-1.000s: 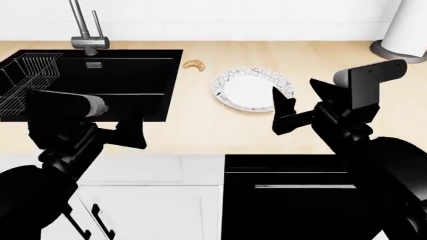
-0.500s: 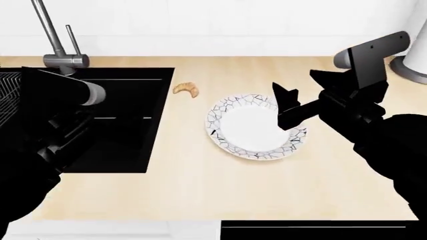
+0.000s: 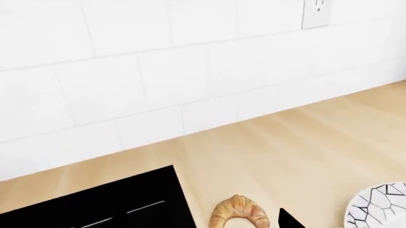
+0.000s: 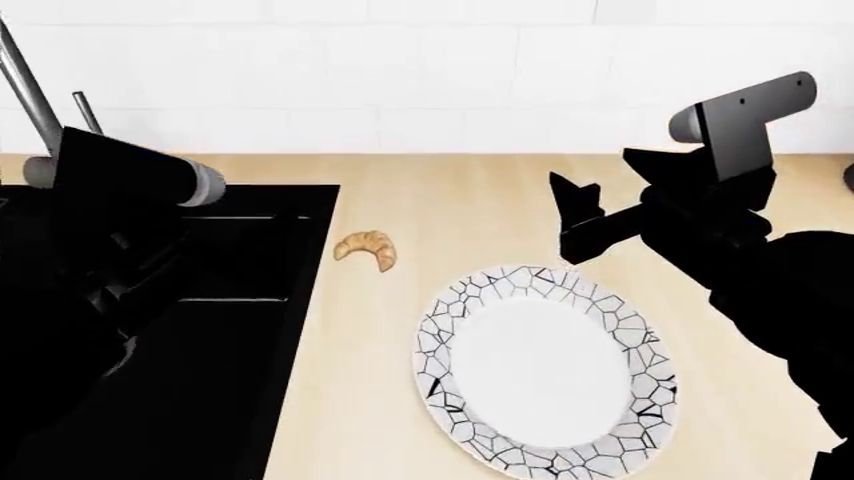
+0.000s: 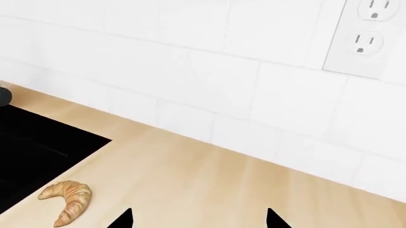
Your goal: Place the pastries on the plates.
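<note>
Light-wood countertop [image 4: 441, 200] carries a small golden-brown crescent croissant [image 4: 366, 248], lying just beside the black sink's [image 4: 227, 330] edge and apart from the round white plate with black cracked-mosaic rim [image 4: 454, 330], at about 10 o'clock from it. Plate bare in the middle, nothing on it. Right gripper [image 4: 607, 190] hangs above the counter at roughly 1 o'clock of the plate, jaws spread wide and holding nothing (both tips show apart in the right wrist view too). Left gripper hard to make out: only one dark tip [image 3: 288, 221] shows in the left wrist view, near the croissant, so its opening can't be told. White tiled wall [image 5: 190, 57] with a white outlet [image 5: 371, 35] behind.
</note>
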### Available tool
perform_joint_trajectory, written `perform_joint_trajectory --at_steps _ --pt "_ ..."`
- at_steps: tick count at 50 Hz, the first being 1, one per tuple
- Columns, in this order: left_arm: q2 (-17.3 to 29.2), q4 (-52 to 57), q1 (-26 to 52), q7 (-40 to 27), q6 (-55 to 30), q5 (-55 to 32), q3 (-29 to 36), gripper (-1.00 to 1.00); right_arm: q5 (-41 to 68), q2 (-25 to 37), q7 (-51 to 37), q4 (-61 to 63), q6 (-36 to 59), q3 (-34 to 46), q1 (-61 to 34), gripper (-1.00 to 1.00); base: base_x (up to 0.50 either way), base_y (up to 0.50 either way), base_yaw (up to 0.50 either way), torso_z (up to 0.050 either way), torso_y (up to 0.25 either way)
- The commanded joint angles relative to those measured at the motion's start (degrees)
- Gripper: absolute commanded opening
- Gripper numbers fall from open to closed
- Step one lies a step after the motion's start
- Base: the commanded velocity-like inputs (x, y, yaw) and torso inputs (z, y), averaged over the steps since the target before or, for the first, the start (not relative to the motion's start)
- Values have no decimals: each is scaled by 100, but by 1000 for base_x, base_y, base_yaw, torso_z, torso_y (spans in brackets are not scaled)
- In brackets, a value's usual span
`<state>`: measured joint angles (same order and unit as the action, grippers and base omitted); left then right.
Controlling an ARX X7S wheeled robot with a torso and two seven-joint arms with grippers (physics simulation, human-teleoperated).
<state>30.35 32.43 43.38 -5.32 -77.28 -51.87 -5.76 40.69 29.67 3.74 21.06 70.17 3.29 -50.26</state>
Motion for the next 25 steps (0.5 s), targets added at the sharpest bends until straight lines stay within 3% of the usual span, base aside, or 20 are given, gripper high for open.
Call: perform_joint_trajectory --at_steps 1,8,10,12,13,16,19,20,22,25 --pt "20 -43 55 -47 -17 -34 108 100 64 9 -57 -21 68 -63 14 100 438 0 0 0 11" --pt "41 -191 187 14 25 9 304 100 172 -45 -138 -34 223 -165 -108 100 236 0 0 0 0" --pt "-95 -638 737 160 75 233 893 100 232 -90 -213 -34 323 -263 -171 100 0 0 0 0 5" --pt "-180 -1678 1501 679 379 798 2010 100 326 -88 -284 42 487 -357 -187 100 0 0 0 0 0" --pt "-246 -2537 2101 1162 408 989 2527 100 415 -92 -340 120 670 -399 -296 100 0 0 0 0 0" --pt "-594 -4052 2851 2061 672 1459 3725 100 456 -68 -356 144 744 -397 -277 100 0 0 0 0 0" --pt "-988 -5793 3985 3412 1088 2092 5124 100 474 -75 -356 125 796 -322 -323 100 0 0 0 0 0" --pt "-1211 -6652 4208 3502 1296 2192 5102 100 471 -81 -348 133 766 -300 -286 100 0 0 0 0 0" --pt "-1386 -7257 4222 3899 1719 2519 5652 100 504 -67 -358 150 802 -326 -232 100 0 0 0 0 0" --pt "-1838 -8616 4667 5018 2600 3345 6969 100 536 -49 -365 180 866 -276 -241 100 0 0 0 0 0"
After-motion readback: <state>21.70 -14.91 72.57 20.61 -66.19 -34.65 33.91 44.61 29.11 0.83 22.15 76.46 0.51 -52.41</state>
